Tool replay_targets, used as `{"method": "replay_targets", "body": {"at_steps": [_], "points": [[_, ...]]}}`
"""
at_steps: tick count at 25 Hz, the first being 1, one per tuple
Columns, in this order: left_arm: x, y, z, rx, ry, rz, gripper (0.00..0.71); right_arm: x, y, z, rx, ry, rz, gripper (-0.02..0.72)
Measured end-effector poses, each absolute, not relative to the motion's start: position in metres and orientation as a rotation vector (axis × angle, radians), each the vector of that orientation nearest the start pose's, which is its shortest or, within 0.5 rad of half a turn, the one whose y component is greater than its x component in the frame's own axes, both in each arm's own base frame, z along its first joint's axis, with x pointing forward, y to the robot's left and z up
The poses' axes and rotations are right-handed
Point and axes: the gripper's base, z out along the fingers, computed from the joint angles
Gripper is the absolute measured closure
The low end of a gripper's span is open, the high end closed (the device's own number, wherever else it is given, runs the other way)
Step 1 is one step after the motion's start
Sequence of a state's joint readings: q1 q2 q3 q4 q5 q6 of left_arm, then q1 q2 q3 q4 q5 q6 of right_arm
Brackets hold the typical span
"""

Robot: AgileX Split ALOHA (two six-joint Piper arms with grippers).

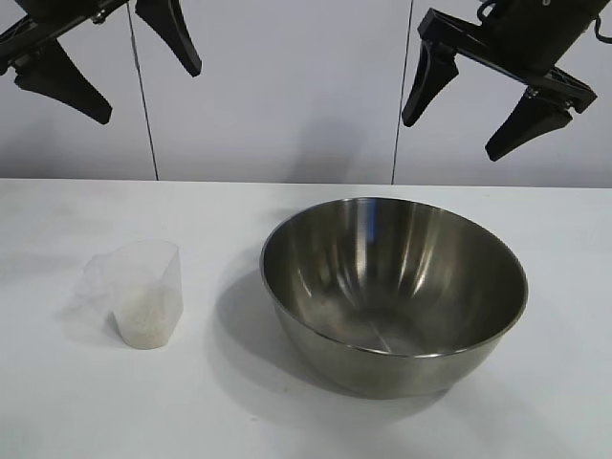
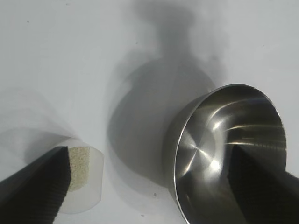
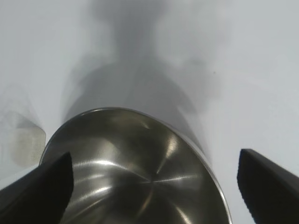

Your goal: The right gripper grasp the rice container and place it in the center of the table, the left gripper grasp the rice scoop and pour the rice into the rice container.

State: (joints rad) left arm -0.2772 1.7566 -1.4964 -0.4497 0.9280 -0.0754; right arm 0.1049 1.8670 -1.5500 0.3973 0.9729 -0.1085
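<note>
The right gripper (image 1: 473, 110) hangs open straight above the far rim of the steel bowl (image 1: 394, 292), while the left gripper (image 1: 143, 67), open too, waits high over the rice scoop (image 1: 142, 292).

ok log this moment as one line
left claw open, raised over scoop side | right claw open, raised above rice container | rice scoop upright on table, rice inside | nothing grasped
</note>
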Motion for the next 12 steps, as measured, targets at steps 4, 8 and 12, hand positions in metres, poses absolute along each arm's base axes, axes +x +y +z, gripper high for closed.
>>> {"method": "replay_targets", "body": {"at_steps": [4,8,12], "points": [[0.36,-0.1354,0.2979,0.021,2.68,-0.679,0.053,0.3971,0.0711,0.2668,-0.068,2.734,0.51,0.044],[0.36,-0.1354,0.2979,0.021,2.68,-0.679,0.053,0.3954,0.0702,0.2658,-0.147,2.747,0.482,0.044],[0.36,-0.1354,0.2979,0.021,2.68,-0.679,0.053,0.3881,0.065,0.2618,-0.317,2.822,0.387,0.044]]}}
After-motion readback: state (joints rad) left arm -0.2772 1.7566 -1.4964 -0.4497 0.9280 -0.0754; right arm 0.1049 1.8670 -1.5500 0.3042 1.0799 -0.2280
